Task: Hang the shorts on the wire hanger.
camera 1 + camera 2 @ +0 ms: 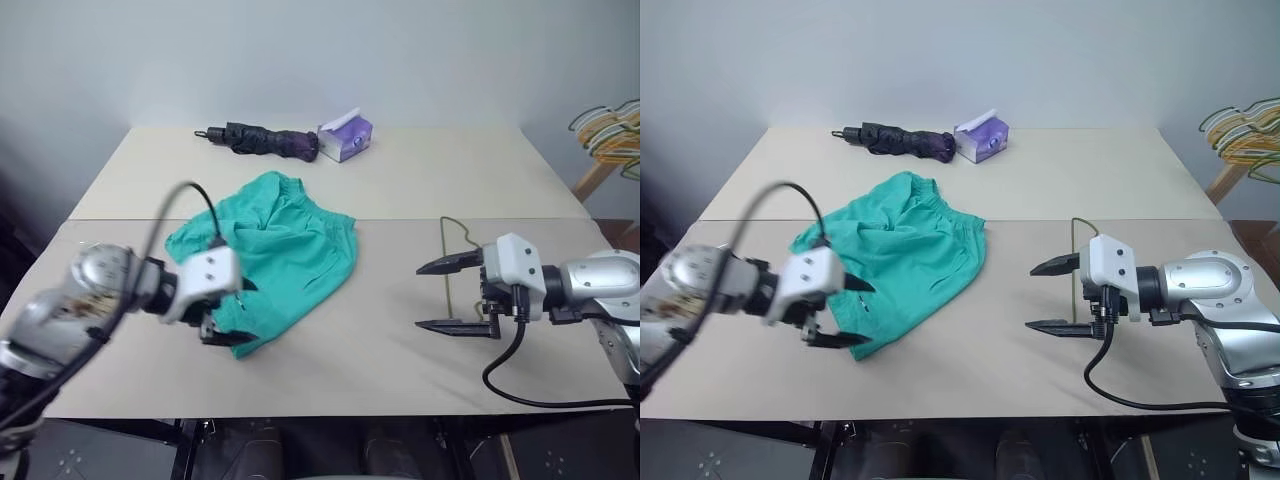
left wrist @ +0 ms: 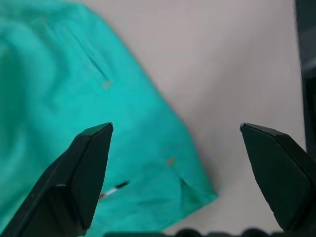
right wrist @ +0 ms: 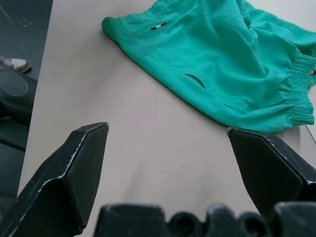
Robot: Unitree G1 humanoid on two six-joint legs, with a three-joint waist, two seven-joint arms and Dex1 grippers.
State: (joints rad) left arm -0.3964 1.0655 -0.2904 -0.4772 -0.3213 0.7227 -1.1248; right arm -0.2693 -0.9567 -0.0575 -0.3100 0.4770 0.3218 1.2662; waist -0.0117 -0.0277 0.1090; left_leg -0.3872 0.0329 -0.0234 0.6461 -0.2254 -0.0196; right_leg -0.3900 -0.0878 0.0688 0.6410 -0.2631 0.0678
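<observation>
Count on and beside the table
One pair of teal-green fabric shorts (image 1: 275,245), one thin olive wire hanger (image 1: 447,262), one folded dark umbrella (image 1: 262,140), one purple tissue box (image 1: 345,135), perhaps several coloured hangers in a bunch (image 1: 610,130).

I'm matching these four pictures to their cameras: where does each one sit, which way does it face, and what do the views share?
Left eye: on the head, looking forward and down at the table; both arms show.
Right eye: beside it, same scene; open left gripper at the shorts, open right gripper by the wire hanger.
Left wrist: between its own fingers, down onto a shorts hem.
Right wrist: along its fingers, across bare table to the shorts.
Shared: all four show the shorts.
</observation>
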